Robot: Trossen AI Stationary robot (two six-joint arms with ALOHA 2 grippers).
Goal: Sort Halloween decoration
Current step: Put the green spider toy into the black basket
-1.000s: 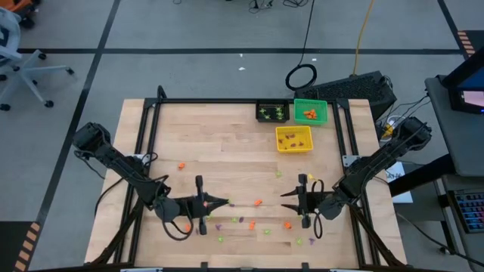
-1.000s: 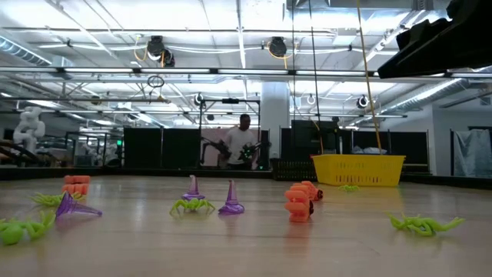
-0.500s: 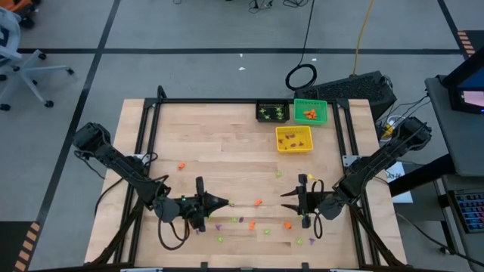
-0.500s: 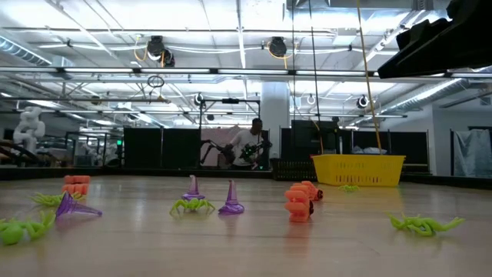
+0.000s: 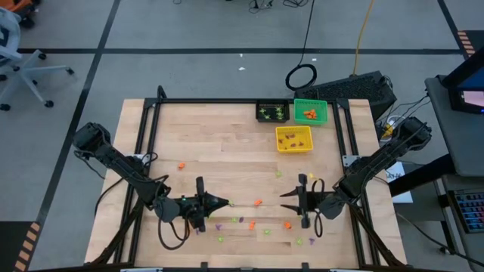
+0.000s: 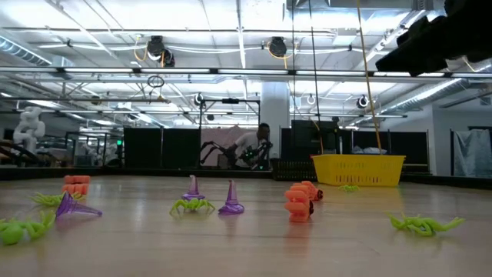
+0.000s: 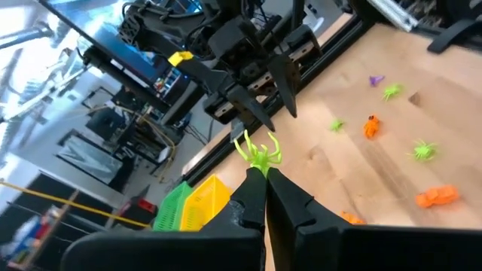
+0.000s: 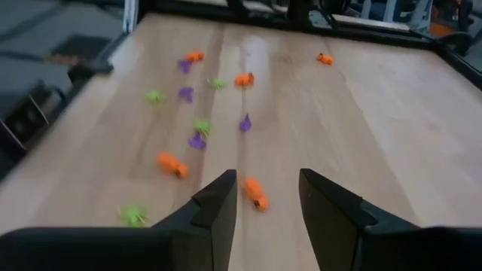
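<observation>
The decorations are tiny orange, purple and light-green trinkets (image 5: 258, 202) scattered over the near half of the wooden table; they also show in the low view (image 6: 298, 201). My left gripper (image 5: 224, 202) hovers over the near-left part, pointing toward the table's right, shut on a light-green spider (image 7: 258, 153). My right gripper (image 5: 285, 199) faces it from the near-right part, open and holding nothing. An orange trinket (image 8: 254, 193) lies on the table below the gap between its fingers (image 8: 218, 202). My left gripper pinches the light-green spider between its two fingertips (image 7: 265, 181), by the spider's lower body (image 7: 260, 167). Its legs stick out past the fingertips. The fingers lie roughly level, pointing toward the table's right. The spider is lifted clear of the table.
Three small square bins stand at the far right: black (image 5: 272, 112) with green trinkets, green (image 5: 310, 112) with orange ones, yellow (image 5: 294, 138) nearer the middle. The table's middle and far left are bare wood. A person moves in the room behind (image 6: 254, 146).
My left arm's wrist has rolled slightly in place, its fingertips staying about where they were. The trinkets on the table lie as before. The person in the room behind has moved to the right.
</observation>
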